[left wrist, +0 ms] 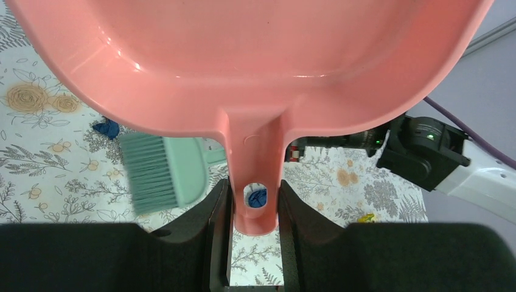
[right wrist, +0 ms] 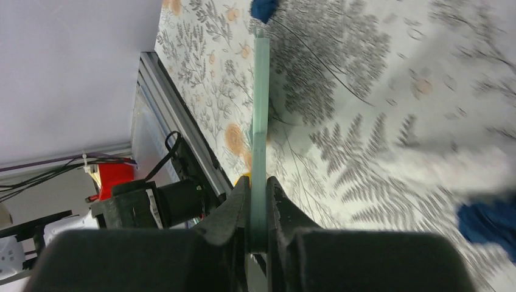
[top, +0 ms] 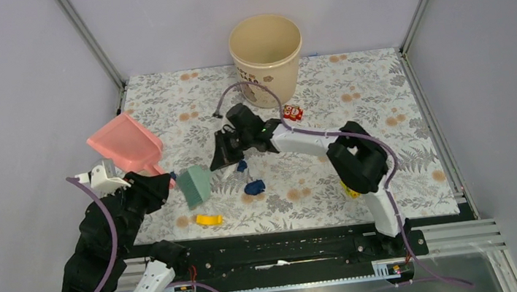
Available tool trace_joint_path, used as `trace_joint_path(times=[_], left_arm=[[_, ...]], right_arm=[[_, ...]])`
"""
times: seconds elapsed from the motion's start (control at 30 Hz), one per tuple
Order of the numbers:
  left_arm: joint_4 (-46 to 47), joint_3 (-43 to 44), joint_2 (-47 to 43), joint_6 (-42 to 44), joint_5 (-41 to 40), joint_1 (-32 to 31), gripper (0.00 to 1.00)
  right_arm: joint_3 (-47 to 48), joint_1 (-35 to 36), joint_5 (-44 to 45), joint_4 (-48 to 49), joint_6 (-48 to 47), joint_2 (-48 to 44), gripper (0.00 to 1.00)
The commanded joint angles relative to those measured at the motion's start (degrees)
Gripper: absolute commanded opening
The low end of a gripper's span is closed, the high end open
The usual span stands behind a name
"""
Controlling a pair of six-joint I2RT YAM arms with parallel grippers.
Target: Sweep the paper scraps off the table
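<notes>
Navy paper scraps (top: 254,188) lie loose on the bench (top: 381,88) near its front middle, so we judge the sweeping hardly begun; our left jaws clamp the handle of the pink dustpan (top: 125,145), our right jaws clamp the green brush (top: 194,185) just beside the scraps

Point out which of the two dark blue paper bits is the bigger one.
The larger paper scrap is the one lying nearer the robot's bases. The smaller scrap sits just beyond it, toward the beige bucket.
</notes>
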Motion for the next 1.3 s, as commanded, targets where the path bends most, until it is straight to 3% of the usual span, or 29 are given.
trace_joint_path(times=[0.0, 0.27, 0.43, 0.47, 0.5, 0.53, 0.57, 0.6, 1.1, 1.27], left_arm=[[-0.39, 3.80, 1.95, 1.45, 1.23, 0.16, 0.00], [-0.88, 4.14, 2.72, 1.87, 2.95, 0.17, 0.00], [-1.09, 4.81, 4.02, 2.08, 3.43, 0.19, 0.00], [-0.96, 4.76, 4.05, 2.03, 3.48, 0.18, 0.00], [-0.73, 4.73, 4.04, 1.94, 3.53, 0.17, 0.00], [-0.55, 4.62, 3.98, 1.72, 3.65, 0.19, 0.00], [-0.45, 4.63, 3.96, 1.51, 3.78, 0.17, 0.00], [-0.44, 4.65, 3.88, 1.33, 3.86, 0.18, 0.00], [-0.49, 4.42, 3.43, -0.13, 6.00, 0.19, 0.00], [-0.49, 3.30, 3.40, -0.24, 6.33, 0.21, 0.00]], right_arm=[[-6.43, -4.41, -0.97, 1.67, 0.20, -11.19, 0.00], [-19.02, -12.25, -0.97, 1.67, 0.20, -24.29, 0.00], [-20.44, -13.29, -0.97, 1.67, 0.20, -27.89, 0.00], [-19.61, -12.52, -0.97, 1.67, -7.12, -27.73, 0.00], [-18.51, -11.68, 13.11, 1.67, -3.73, -27.35, 0.00], [-17.22, -10.85, 12.32, -2.81, -3.44, -26.73, 0.24], [-15.94, -10.20, 11.88, -2.91, -3.26, -25.83, 0.02], [-14.64, -9.58, 11.10, -2.39, -2.91, -24.87, 0.00], [7.53, 0.52, 0.75, 9.46, 10.42, 0.48, 0.00], [17.00, 2.15, 5.61, 6.36, 12.23, 8.71, 0.00]])
